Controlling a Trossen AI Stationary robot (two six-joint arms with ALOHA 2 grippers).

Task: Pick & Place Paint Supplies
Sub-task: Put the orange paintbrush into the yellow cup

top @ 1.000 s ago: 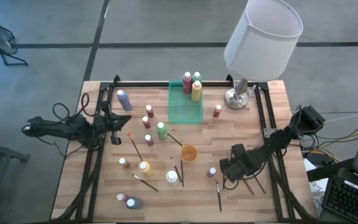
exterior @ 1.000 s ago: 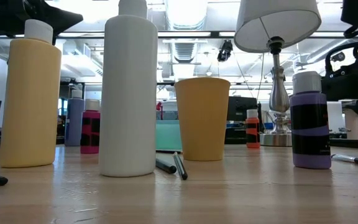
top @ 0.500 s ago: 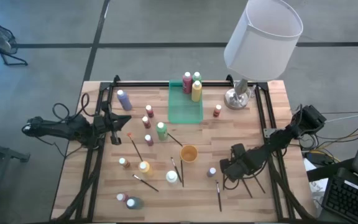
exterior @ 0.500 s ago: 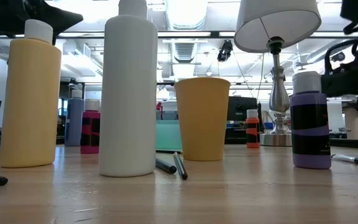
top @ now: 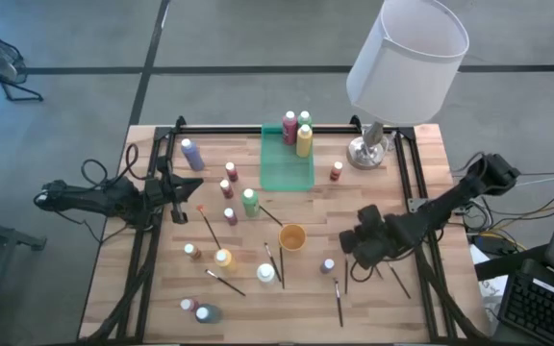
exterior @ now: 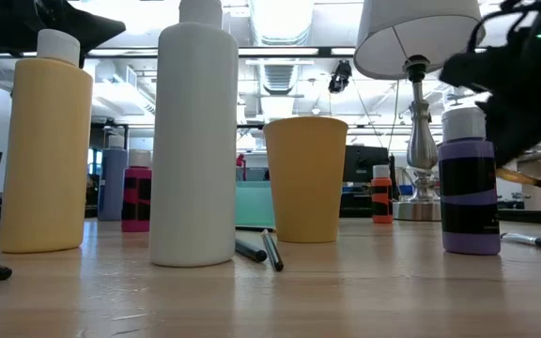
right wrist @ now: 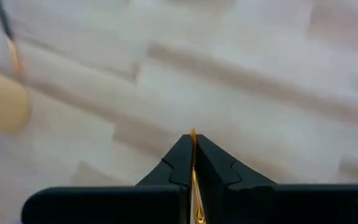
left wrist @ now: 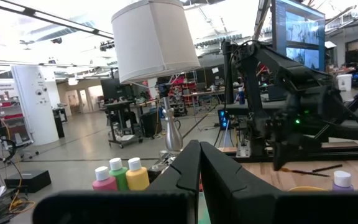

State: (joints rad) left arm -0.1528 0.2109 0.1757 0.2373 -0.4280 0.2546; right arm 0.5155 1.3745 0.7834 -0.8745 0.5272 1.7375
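Observation:
My right gripper (top: 351, 250) hangs over the table's right half, just right of the purple bottle (top: 328, 265), and is shut on a thin paintbrush (right wrist: 193, 163). In the low view the brush (exterior: 535, 181) slants above the tabletop. Another brush (top: 398, 282) lies flat near the right rail. Paint bottles stand about the table, among them a white one (top: 265, 274) and a yellow one (top: 223, 258). Three more (top: 297, 131) stand in the green tray (top: 287, 171). My left gripper (left wrist: 199, 163) waits shut at the left edge. My right gripper pinches the paintbrush between its two fingers at a golden stretch of it (right wrist: 192, 144). The fingers (right wrist: 180, 163) slant down from above. The brush runs along the seam between them and is lifted clear of the table.
An orange cup (top: 292, 236) stands mid-table, left of my right gripper. A lamp with a white shade (top: 407, 62) stands at the far right. More brushes (top: 338, 300) lie on the wood near the front. Black rails (top: 410, 183) run along both sides.
My right gripper has risen and drawn toward the table's far edge, turning at the wrist. One brush that lay under it by the right rail has come up off the table with it; the other brush has stayed there.

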